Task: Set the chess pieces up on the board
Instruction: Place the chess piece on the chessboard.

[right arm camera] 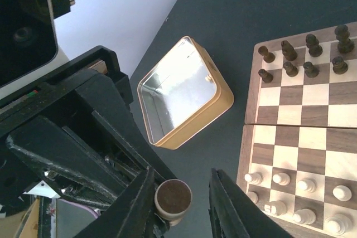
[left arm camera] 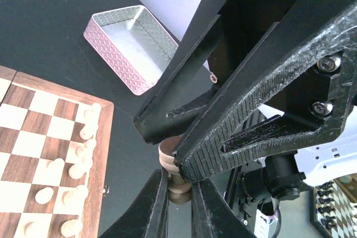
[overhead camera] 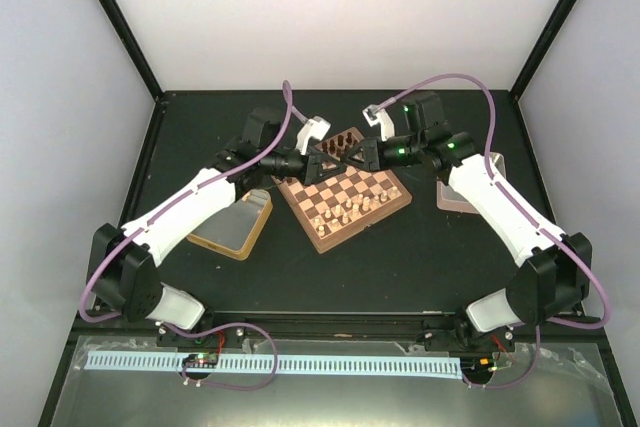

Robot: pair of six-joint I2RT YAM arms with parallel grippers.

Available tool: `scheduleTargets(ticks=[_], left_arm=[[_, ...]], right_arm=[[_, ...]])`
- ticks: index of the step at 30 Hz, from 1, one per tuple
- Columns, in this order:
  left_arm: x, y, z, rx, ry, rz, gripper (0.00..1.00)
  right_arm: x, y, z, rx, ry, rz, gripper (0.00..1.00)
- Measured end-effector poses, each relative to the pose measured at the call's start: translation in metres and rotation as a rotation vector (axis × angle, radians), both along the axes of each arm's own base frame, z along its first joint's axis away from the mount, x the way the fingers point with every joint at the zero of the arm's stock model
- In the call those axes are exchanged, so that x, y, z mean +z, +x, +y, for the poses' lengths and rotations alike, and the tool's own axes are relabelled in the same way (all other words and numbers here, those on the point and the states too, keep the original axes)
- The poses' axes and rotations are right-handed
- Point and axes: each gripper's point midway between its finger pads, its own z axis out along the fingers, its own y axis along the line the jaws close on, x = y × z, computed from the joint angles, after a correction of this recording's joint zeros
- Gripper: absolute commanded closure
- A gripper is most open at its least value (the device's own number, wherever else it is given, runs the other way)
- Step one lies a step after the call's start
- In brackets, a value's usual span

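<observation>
- The left hand (left arm camera: 178,182) and right hand (right arm camera: 183,174) met tip to tip in the air near the far end of the board (right arm camera: 290,137). This was likely a hand-over, so one chess piece (right arm camera: 173,198) could be re-gripped for standing upright.
- The left hand was clenched on that piece. The right hand's fingers stood either side of it with a gap on one side, so it was released and not yet grasping.
- The piece's round base faced the right wrist camera, so it was held sideways, not upright.
- Dark pieces (right arm camera: 304,54) stood at one end of the board and pale pieces (left arm camera: 78,165) at the other, with bare squares between.
- The fingers covered the held piece's top, so its kind was hidden. It was probably a pale one, but the wrist views left that unclear.
- From above, both arms hid the meeting point, and the frame edges cut off the rows in the wrist views.
- A tan tin (right arm camera: 195,129) and a pink-walled tray (left arm camera: 111,62) lay on the desk (overhead camera: 400,267), one on each side of the board.
</observation>
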Motion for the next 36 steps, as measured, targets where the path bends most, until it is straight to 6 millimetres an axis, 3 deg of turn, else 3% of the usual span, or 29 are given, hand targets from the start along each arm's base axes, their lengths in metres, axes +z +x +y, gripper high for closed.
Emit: scheduleTargets(ticks=[8,15,18,26,36], left_arm=[[0.002,0.001,-0.001,0.008,0.000,-0.011,0.96],[0.016,0.016,0.001,0.076,-0.005,-0.061,0.58],[0.030,0.026,0.001,0.127,-0.039,-0.096,0.50],[0.058,0.039,0.005,0.226,-0.154,-0.136,0.52],[0.085,0.044,0.008,0.269,-0.255,-0.193,0.83]], right_arm=[[0.005,-0.003,0.004,0.036,0.025,0.053,0.93],[0.020,0.010,0.007,-0.004,0.110,0.174,0.99],[0.035,0.018,0.009,-0.062,0.206,0.237,0.99],[0.059,0.034,0.009,-0.231,0.492,0.458,0.99],[0.069,0.045,0.005,-0.338,0.635,0.627,0.99]])
